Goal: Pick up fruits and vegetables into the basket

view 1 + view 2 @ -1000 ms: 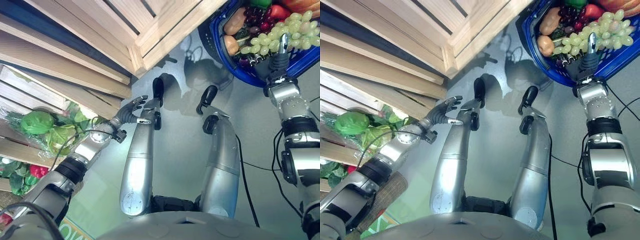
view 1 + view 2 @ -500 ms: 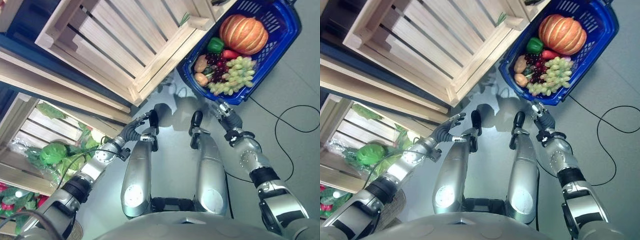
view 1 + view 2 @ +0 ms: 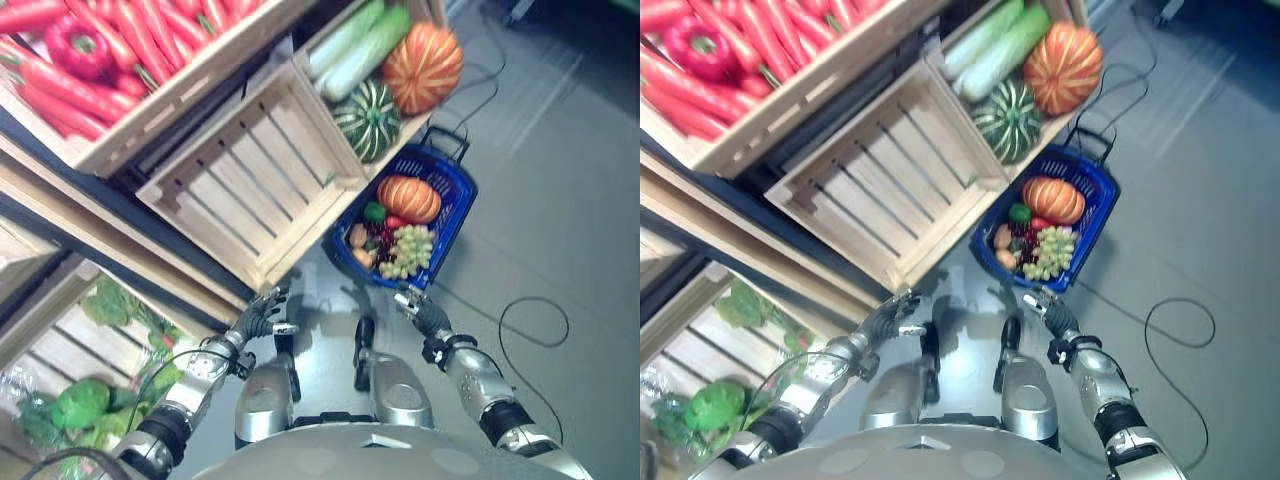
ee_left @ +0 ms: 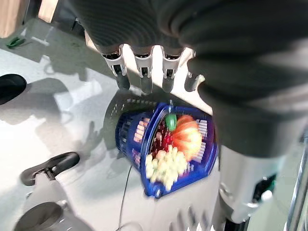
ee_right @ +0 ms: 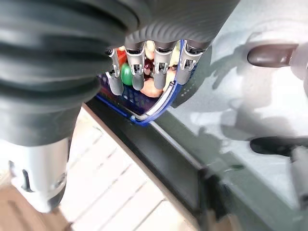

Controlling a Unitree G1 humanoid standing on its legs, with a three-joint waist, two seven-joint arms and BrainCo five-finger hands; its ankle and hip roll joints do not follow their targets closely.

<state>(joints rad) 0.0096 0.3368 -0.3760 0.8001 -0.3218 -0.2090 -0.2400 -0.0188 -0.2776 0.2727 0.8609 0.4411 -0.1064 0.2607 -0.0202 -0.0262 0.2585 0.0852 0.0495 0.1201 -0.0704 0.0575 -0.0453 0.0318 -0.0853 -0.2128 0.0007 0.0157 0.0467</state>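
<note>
1. Grey smooth floor [image 3: 560, 180] is stretching out below the robot, with a stand of pale slatted wooden crates [image 3: 250, 180] rising along its left side.
2. A blue plastic shopping basket with a black handle [image 3: 452, 215] is sitting on the floor right against the foot of the crates.
3. The basket is holding a ribbed orange pumpkin [image 3: 408, 198], a bunch of pale green grapes [image 3: 410, 248], a small green pepper [image 3: 374, 211], dark red grapes [image 3: 381, 237] and two tan rounded pieces [image 3: 359, 240].
4. Above the basket, one crate is carrying a second, larger orange pumpkin [image 3: 423, 66], a dark green striped squash [image 3: 367, 118] and long pale green vegetables [image 3: 360, 45].
5. The top crate at the upper left is brimming with long red peppers [image 3: 120, 40].
6. A low crate at the lower left is showing leafy green vegetables [image 3: 90, 400], some under clear wrapping.
7. The left hand [image 3: 262, 315] is hanging in the air near the lower edge of the crates, fingers [image 4: 142, 72] loosely extended and holding nothing.
8. The right hand [image 3: 415, 306] is hovering just short of the basket's near rim, fingers [image 5: 161, 72] straight and relaxed, with nothing in its grasp.
9. In the right wrist view, the fingers are pointing at the basket corner, with the green pepper showing between them.
10. In the left wrist view, the basket is lying well beyond the fingertips.
</note>
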